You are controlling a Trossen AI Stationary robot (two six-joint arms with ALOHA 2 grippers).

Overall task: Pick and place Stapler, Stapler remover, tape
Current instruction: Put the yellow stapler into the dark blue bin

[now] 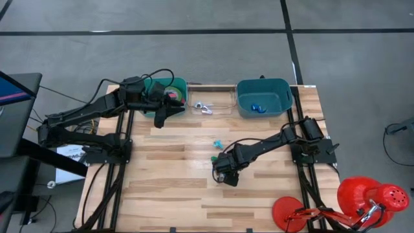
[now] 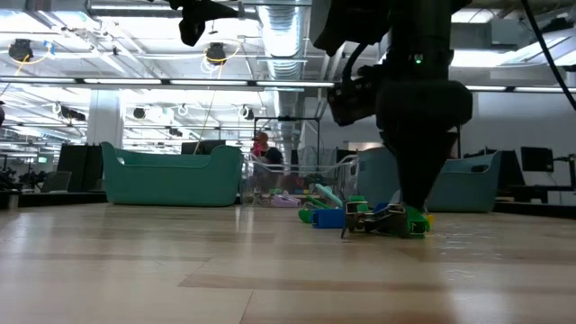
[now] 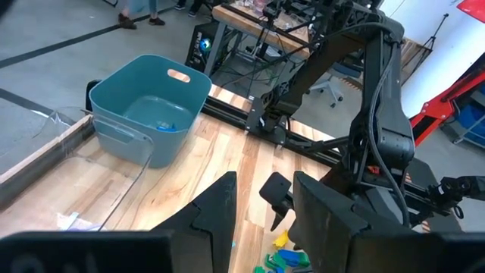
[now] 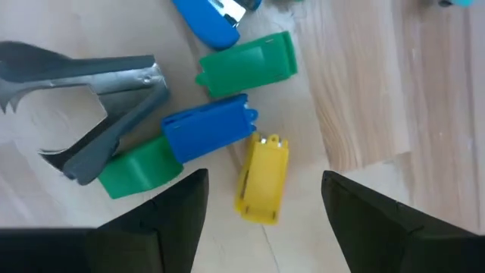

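Right gripper low over table centre, fingers spread, nothing pinched; under it a yellow piece, blue piece, green pieces and grey staple remover. Left gripper hovers by far-left green bin, fingers parted, empty. Tape: cannot tell.

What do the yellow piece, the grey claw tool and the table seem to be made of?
Yellow piece: probably moulded plastic; even bright colour, rounded edges, soft sheen.
Grey claw tool: likely metal with a dull brushed finish; thin curved jaws, pale glints along the edges.
Table: wood, apparently joined strips with a smooth sealed surface; visible grain and plank seams in differing tones.
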